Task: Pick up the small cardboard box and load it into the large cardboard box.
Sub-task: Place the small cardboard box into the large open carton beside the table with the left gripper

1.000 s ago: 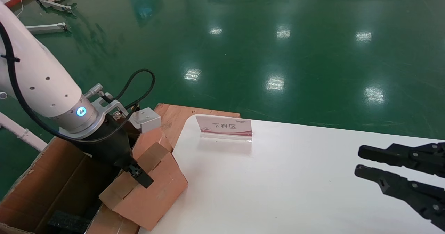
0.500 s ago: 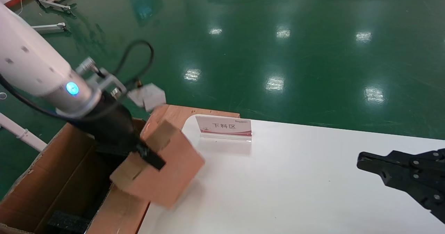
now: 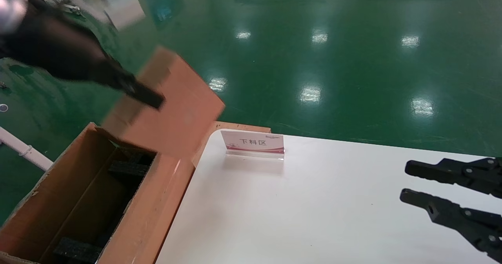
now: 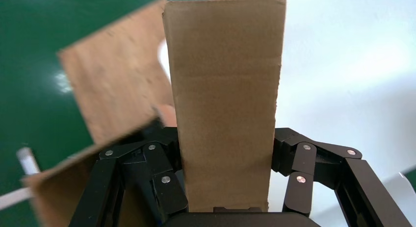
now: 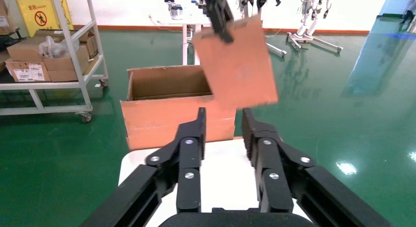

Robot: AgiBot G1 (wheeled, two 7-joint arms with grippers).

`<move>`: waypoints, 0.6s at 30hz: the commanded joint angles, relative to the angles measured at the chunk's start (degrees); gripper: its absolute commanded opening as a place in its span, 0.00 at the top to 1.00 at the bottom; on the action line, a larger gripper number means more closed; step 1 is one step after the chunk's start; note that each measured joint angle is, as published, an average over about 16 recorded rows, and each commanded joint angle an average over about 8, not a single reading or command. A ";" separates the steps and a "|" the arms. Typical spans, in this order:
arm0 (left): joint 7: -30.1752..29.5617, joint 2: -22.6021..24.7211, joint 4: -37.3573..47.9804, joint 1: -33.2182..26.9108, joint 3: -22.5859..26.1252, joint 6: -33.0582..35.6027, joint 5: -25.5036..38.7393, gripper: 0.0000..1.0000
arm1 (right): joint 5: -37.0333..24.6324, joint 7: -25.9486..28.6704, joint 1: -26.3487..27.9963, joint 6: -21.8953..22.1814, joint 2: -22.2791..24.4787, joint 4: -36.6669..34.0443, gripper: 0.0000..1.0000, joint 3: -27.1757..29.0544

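Observation:
My left gripper (image 3: 151, 98) is shut on the small cardboard box (image 3: 176, 107) and holds it tilted in the air above the far end of the large cardboard box (image 3: 157, 201). In the left wrist view the small box (image 4: 225, 89) fills the space between my jaws, which press on both its sides. The large box stands open beside the table's left edge, with black foam blocks (image 3: 127, 169) at its bottom. My right gripper (image 3: 406, 183) is open and empty over the table's right side. The right wrist view shows it (image 5: 221, 120) facing the large box (image 5: 167, 114) and the raised small box (image 5: 238, 65).
A clear acrylic sign (image 3: 253, 142) stands near the far edge of the white table (image 3: 313, 209). A wooden board (image 3: 247, 128) lies behind it. A shelf trolley (image 5: 49, 50) with cartons stands on the green floor beyond the large box.
My left gripper has lifted the small box from the large box's edge by the table, up and away, to well above the opening. The right gripper has stayed in place.

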 commanded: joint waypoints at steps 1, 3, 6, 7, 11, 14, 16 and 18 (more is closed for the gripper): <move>0.58 -0.10 1.08 -2.84 0.48 0.36 0.49 1.00 | 0.01 0.00 0.00 0.00 0.00 0.00 0.00 -0.01; 1.27 0.03 2.03 -5.96 2.37 0.53 0.74 1.00 | 0.01 -0.01 0.00 0.01 0.01 0.00 0.00 -0.02; 2.42 0.53 3.22 -10.65 6.15 0.73 0.92 1.00 | 0.02 -0.01 0.01 0.01 0.01 0.00 0.00 -0.03; 2.83 0.75 3.56 -12.13 7.66 0.78 0.92 1.00 | 0.02 -0.02 0.01 0.01 0.01 0.00 0.00 -0.03; 4.47 1.79 4.80 -16.77 14.27 0.87 0.73 1.00 | 0.03 -0.02 0.01 0.02 0.02 0.00 0.00 -0.04; 5.60 2.34 5.71 -18.84 19.02 0.92 0.24 1.00 | 0.04 -0.03 0.01 0.02 0.02 0.00 0.00 -0.06; 6.14 2.51 6.32 -19.69 21.87 1.00 -0.24 1.00 | 0.04 -0.03 0.01 0.03 0.03 0.00 0.00 -0.06; 6.43 2.55 6.86 -20.24 24.47 1.16 -0.97 1.00 | 0.05 -0.04 0.02 0.03 0.03 0.00 0.00 -0.07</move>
